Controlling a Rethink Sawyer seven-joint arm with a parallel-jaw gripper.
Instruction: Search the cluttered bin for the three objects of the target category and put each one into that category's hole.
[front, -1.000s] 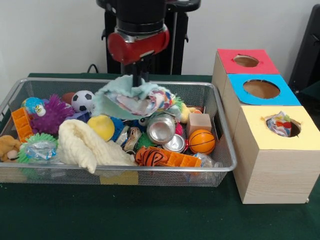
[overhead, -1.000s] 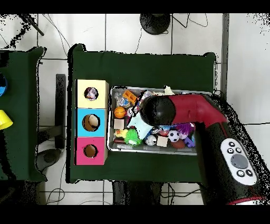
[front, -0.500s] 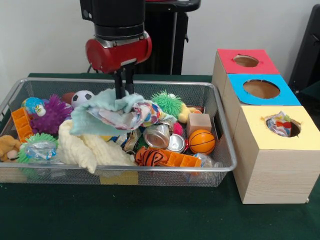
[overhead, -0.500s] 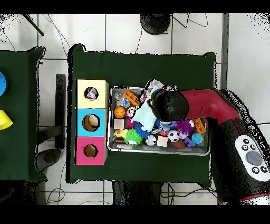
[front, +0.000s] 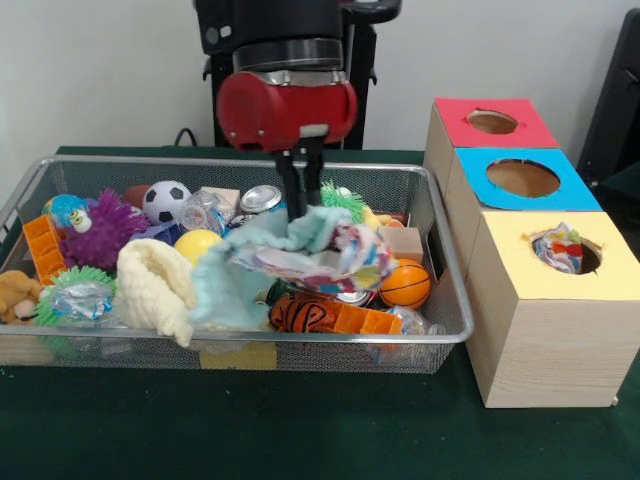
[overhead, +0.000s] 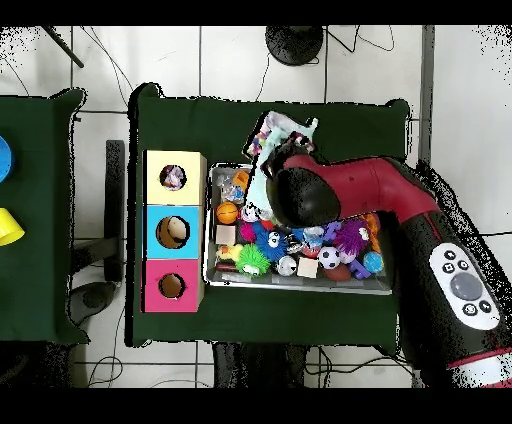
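The pincer (front: 300, 205) grips a patterned cloth (front: 300, 255) hanging over the wire bin (front: 440, 300).

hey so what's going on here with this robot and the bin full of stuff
The red and black arm's pincer is shut on a pale blue patterned cloth, holding it up over the cluttered wire bin. The cloth hangs above the toys, near the orange ball. Beside the bin stand three boxes with holes; the yellow box already has a similar patterned cloth in its hole, while the blue box and red box show nothing in theirs.

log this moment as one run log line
gripper: shut on cloth | cloth: lifted over wire bin | yellow box hole: one cloth inside | blue, red holes: empty
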